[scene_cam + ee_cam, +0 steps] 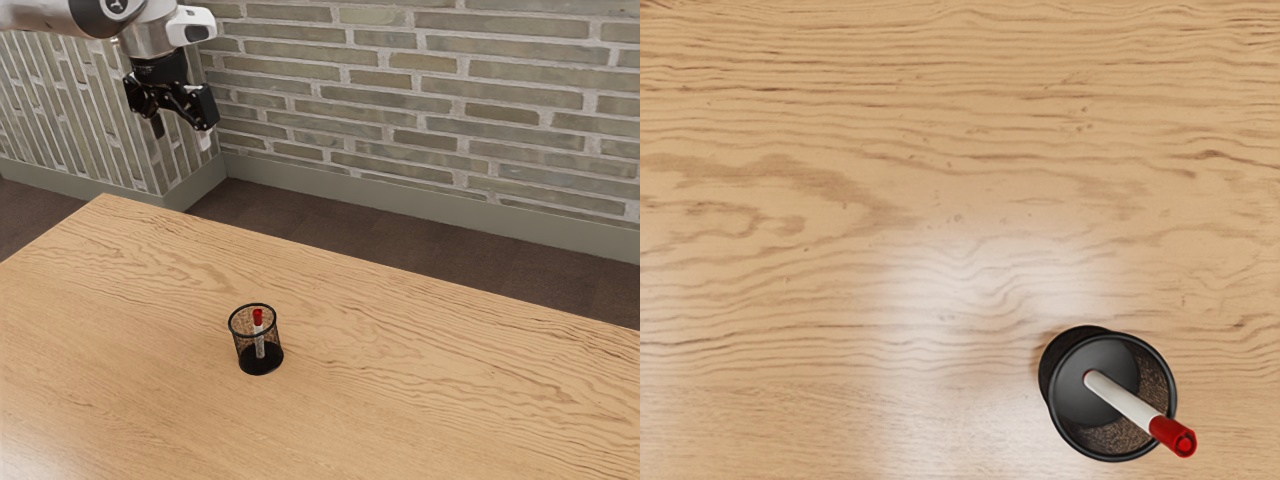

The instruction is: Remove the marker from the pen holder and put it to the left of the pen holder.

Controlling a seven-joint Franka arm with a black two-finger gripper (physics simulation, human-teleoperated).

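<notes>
The pen holder (1110,438), a round black mesh cup with a dark solid base and a thicker black rim, is standing upright on the wooden table (400,400). The marker (1125,400), white-barrelled with a red end, is standing inside it, red end up, leaning at a slight tilt. Its lower end is resting down in the cup, and the red end is reaching about rim height or above; whether it is touching the rim is staying hard to tell.
</notes>
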